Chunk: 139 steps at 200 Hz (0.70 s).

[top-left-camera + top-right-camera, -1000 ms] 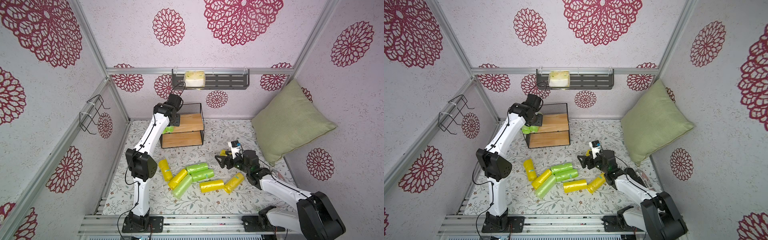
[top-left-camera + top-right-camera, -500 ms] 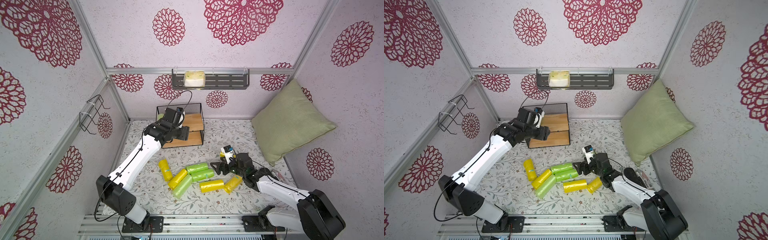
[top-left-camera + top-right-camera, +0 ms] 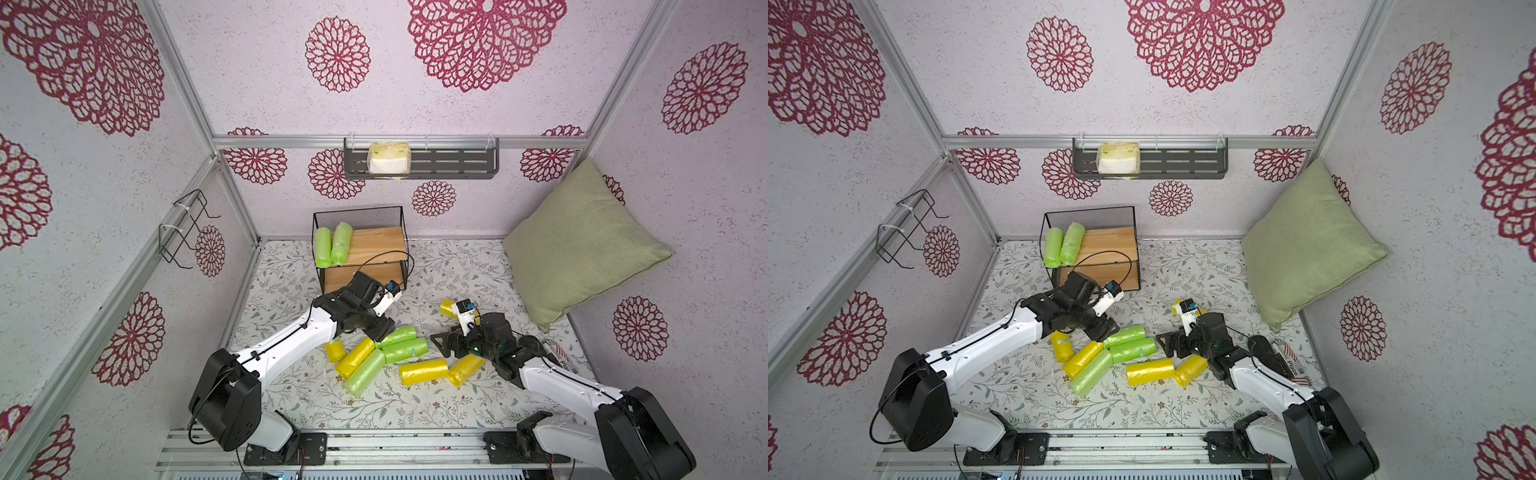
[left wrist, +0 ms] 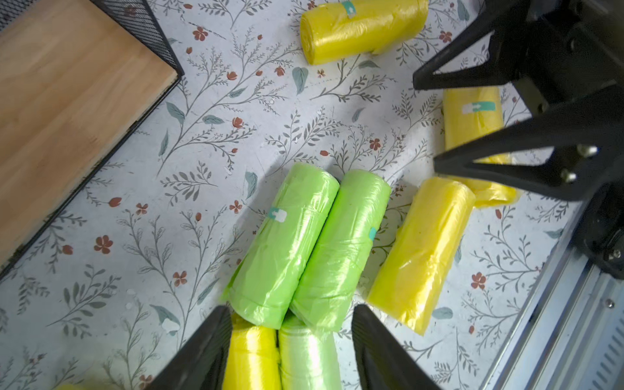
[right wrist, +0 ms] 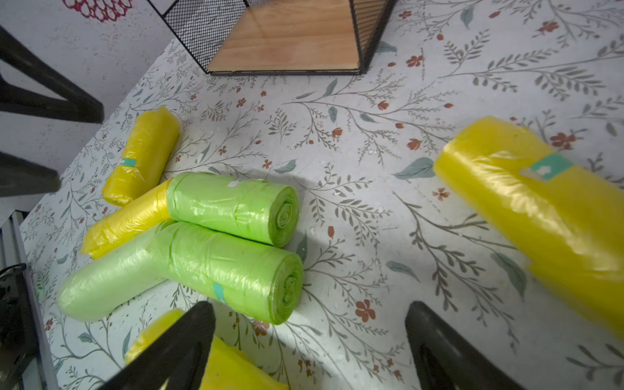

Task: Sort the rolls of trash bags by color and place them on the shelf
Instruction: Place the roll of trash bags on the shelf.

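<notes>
I'm looking at a lab booth posing as a home: aluminium framing (image 3: 291,142) is holding flowered wall panels (image 3: 257,83), and a cushion (image 3: 577,253) is leaning inside.

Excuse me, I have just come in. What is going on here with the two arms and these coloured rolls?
It is a sorting job: trash bag rolls go by colour onto the small shelf. Two green rolls lie side by side on its top board. Three green rolls and five yellow rolls lie on the flowered mat. The left pincer hovers open over the green ones on the mat, and the right pincer is open close by. Neither holds anything.
</notes>
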{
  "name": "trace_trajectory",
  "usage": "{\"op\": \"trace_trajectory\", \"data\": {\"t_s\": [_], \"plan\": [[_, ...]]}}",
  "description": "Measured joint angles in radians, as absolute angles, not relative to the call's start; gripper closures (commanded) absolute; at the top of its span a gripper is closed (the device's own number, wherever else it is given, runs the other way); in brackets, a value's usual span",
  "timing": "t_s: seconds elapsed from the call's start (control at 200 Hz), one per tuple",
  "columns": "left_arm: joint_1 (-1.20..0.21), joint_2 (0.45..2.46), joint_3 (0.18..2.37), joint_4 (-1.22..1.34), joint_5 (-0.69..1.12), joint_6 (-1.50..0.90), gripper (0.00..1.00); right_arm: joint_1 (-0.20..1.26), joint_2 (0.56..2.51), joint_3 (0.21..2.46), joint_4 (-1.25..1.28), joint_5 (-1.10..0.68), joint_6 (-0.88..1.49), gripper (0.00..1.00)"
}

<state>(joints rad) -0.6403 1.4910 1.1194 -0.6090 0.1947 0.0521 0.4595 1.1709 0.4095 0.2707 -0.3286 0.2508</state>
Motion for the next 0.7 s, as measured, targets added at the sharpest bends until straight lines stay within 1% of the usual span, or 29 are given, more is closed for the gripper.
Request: {"op": "trace_trajectory", "data": {"t_s": [0.145,0.405,0.555,0.695], "plan": [[-0.675,1.495,1.134,-0.664,0.15,0.009,0.37,0.452,1.161,0.41,0.271,-0.33,0.255,0.07],[-0.79,1.492,1.119,-0.825,0.014,-0.295,0.37,0.446,1.155,0.405,0.273,-0.331,0.255,0.07],[-0.811,1.483,1.051,-0.881,-0.005,-0.427,0.36,0.441,1.155,0.397,0.281,-0.334,0.255,0.07],[-0.829,1.496,1.029,-0.925,-0.011,-0.479,0.35,0.441,1.155,0.387,0.304,-0.337,0.256,0.07]]}}
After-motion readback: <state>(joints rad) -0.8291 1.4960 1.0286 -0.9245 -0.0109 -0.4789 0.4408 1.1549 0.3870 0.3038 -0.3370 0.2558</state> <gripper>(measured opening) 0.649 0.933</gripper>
